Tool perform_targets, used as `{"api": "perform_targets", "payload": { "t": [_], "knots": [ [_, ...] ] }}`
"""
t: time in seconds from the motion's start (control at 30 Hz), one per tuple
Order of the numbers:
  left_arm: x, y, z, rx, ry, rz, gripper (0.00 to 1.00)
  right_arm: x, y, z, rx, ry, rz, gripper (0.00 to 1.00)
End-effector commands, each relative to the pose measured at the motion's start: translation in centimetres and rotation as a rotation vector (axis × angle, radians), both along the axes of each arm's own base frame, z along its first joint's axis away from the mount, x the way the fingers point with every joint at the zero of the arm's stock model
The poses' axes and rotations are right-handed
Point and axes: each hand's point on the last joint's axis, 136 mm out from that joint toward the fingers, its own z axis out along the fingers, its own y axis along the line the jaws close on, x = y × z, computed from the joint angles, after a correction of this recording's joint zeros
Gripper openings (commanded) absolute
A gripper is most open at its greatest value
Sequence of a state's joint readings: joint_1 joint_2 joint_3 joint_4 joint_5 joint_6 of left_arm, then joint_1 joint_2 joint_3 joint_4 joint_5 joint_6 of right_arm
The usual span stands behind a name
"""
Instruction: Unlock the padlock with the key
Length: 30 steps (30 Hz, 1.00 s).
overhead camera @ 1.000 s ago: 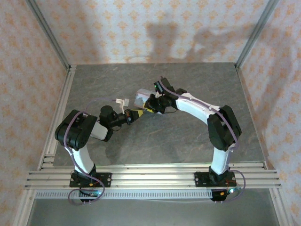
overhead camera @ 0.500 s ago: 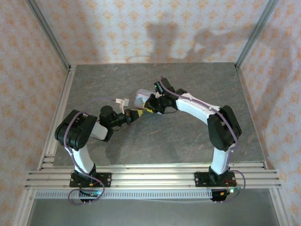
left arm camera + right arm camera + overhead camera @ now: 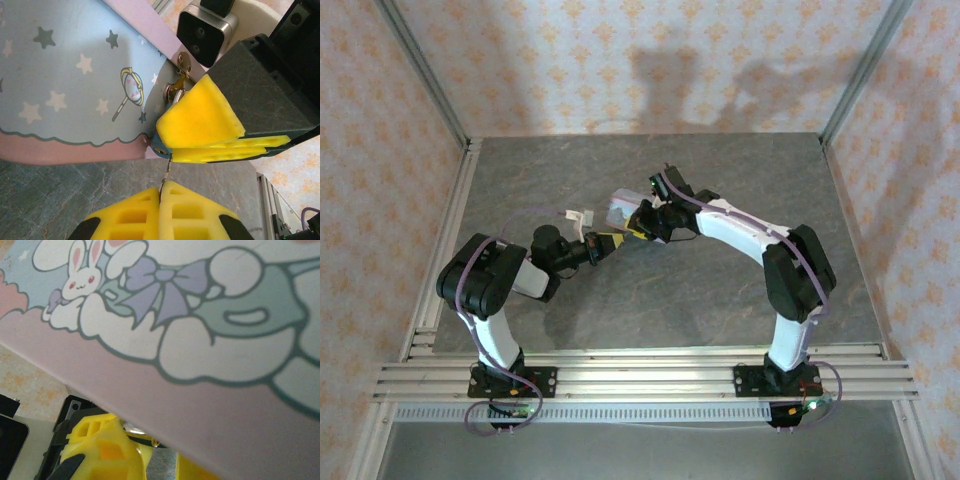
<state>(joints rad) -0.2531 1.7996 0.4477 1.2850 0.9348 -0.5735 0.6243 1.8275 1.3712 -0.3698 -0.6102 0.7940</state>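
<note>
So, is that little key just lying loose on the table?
No, the thin key is pinched between the shut fingertips of the left gripper, its tip toward the padlock.

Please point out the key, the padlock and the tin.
key [image 3: 166,172], left wrist view, on its thin metal shaft.
padlock [image 3: 159,146], left wrist view, on the blue body's corner.
tin [image 3: 65,75], left wrist view, on its starry blue face.

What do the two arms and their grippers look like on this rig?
The left arm and right arm have white links and black joints, with a lavender cable along each. The left gripper and right gripper are black, with yellow finger pads moulded with hollow cells.
</note>
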Motion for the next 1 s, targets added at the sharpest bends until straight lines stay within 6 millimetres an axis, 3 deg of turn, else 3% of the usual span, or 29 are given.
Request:
{"api": "perform_targets", "payload": {
  "t": [0.0, 0.4, 0.97],
  "knots": [
    [0.5, 0.6, 1.0, 0.009, -0.073, 0.028, 0.0, 0.3, 0.4, 3.2, 0.075, -0.059, 0.003, 0.0],
    [0.1, 0.9, 0.4, 0.029, -0.079, 0.03, 0.0, 0.5, 0.3, 3.3, 0.081, -0.061, -0.003, 0.0],
    [0.8, 0.7, 1.6, 0.011, -0.102, 0.03, 0.0, 0.4, 0.5, 3.3, 0.096, -0.052, -0.001, 0.0]
  ]
}}
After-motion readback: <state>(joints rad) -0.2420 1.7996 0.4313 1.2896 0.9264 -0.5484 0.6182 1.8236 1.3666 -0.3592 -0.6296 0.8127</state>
